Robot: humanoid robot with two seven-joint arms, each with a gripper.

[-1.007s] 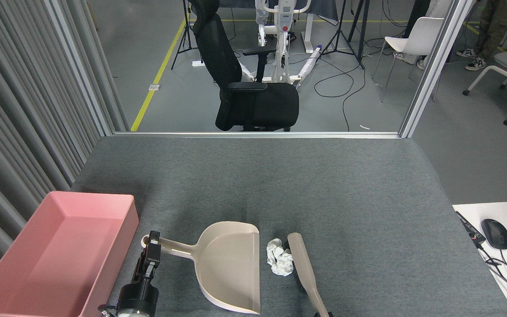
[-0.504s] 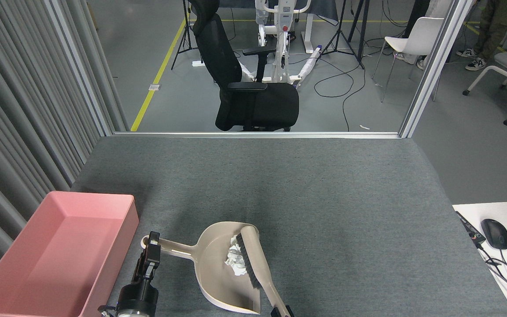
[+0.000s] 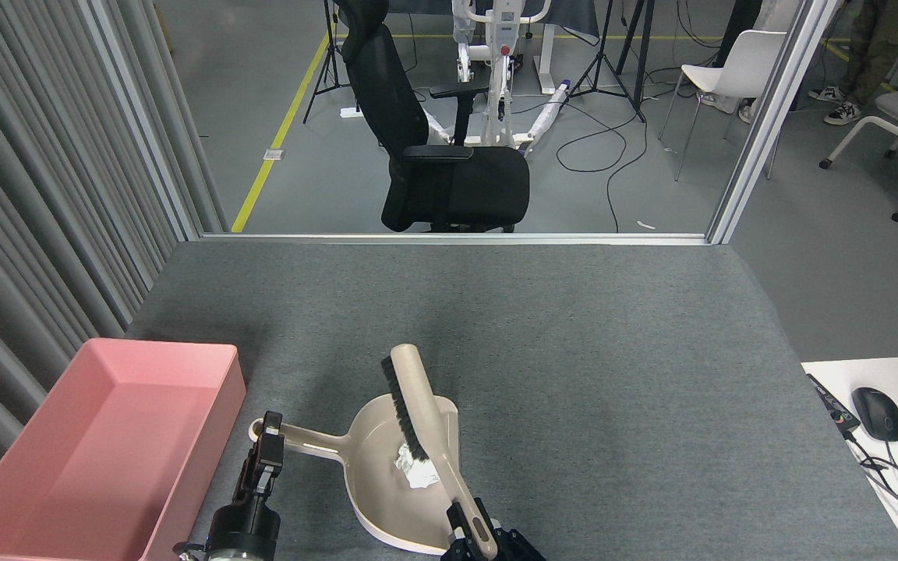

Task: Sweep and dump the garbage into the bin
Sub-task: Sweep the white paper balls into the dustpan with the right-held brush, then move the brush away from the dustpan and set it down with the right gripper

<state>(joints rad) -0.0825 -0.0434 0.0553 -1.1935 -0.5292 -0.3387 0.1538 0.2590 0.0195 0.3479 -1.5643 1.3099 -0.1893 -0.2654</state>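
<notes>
Grey felt-like cloth covers the tabletop [image 3: 574, 351] in front of you. At the near edge lies a beige dustpan [image 3: 387, 491], its open mouth facing right and its handle running left. Your left claw [image 3: 263, 460], black and narrow, is closed on the end of that handle, close beside the bin. The garbage [image 3: 414, 470], crumpled white tissue, sits inside the pan against its right side; only one clump shows, and you cannot tell whether it is one wad or two. A beige hand brush [image 3: 422, 421] with black bristles slants over the pan, its head pointing away from you past the pan's far rim, the bristles facing left, the tissue just under its shaft. Your right claw [image 3: 484, 541] comes up from the bottom edge and is clamped around the brush handle. The bin [image 3: 207, 436], a large shallow pink tray, stands at the left of the tabletop, just beside the dustpan handle, with nothing visible inside it. To the far right, a black computer mouse [image 3: 878, 413] rests on a white desk.
</notes>
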